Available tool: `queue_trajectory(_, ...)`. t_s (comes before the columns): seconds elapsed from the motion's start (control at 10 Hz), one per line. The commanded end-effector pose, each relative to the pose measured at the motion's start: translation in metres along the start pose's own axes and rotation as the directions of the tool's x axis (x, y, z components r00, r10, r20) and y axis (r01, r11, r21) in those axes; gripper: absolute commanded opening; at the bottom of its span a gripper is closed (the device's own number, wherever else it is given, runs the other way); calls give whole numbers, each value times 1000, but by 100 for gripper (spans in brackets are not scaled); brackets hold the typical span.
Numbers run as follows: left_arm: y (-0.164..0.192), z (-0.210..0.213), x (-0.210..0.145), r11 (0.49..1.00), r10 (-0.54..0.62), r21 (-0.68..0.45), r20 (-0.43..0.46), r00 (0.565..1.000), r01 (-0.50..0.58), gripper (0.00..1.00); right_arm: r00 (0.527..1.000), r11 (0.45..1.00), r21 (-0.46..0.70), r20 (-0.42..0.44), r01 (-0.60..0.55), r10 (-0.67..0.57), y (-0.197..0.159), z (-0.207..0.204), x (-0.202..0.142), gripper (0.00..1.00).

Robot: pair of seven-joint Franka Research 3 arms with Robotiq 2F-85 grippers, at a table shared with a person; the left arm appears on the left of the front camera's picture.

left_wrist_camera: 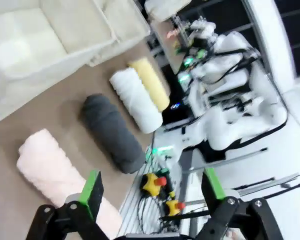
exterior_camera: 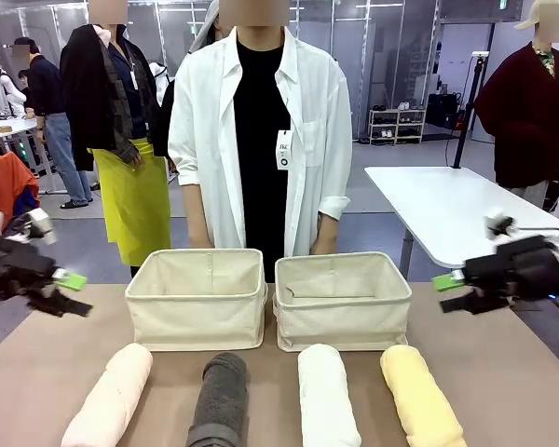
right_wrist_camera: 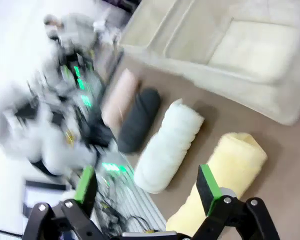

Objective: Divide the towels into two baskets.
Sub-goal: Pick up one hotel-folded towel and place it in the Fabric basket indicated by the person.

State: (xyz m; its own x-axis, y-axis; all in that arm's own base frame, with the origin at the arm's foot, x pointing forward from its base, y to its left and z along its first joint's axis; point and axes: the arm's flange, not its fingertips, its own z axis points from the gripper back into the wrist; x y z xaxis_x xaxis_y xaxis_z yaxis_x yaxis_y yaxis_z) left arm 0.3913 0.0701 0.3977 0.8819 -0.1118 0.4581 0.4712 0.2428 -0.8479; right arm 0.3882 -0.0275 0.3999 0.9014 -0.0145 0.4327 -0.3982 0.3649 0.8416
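Though wide open and empty, left end effector (exterior_camera: 74,293) and right end effector (exterior_camera: 448,292) well outside the towels (exterior_camera: 324,396).

The front view is bright and even, lit softly from above. It is sharp, and the white towel (exterior_camera: 324,396) throws only a faint, short shadow on the table (exterior_camera: 503,372). The left wrist view is fairly sharp at the dark grey towel (left_wrist_camera: 112,134) but bends at the edges, and the pale floor (left_wrist_camera: 295,150) is washed out. The right wrist view is smeared by motion blur, strongest on its left side, where bright areas glare white.
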Motion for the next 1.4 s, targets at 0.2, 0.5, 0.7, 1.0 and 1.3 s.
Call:
queue_trajectory(0.2, 33, 105, -38, 998, 59, 6, 258, 964, -63, 100, 891, 966, 12, 382, 259, -244, -78, 114, -64, 100)
queue_trajectory(0.5, 41, 158, -76, 989, 109, 52, 400, 910, -141, 100, 786, 934, 43, 529, 353, -322, -100, 152, -113, 100)
queue_trajectory(0.7, 47, 169, -82, 979, 149, 62, 431, 890, -194, 100, 763, 925, 32, 555, 379, -332, -102, 160, -123, 100)
queue_trajectory(1.0, 40, 167, -87, 987, 111, 69, 384, 916, -148, 100, 760, 913, 37, 542, 405, -359, -114, 180, -114, 100)
queue_trajectory(1.3, 40, 167, -87, 987, 111, 69, 384, 916, -148, 100, 760, 913, 37, 542, 405, -359, -114, 180, -114, 100)
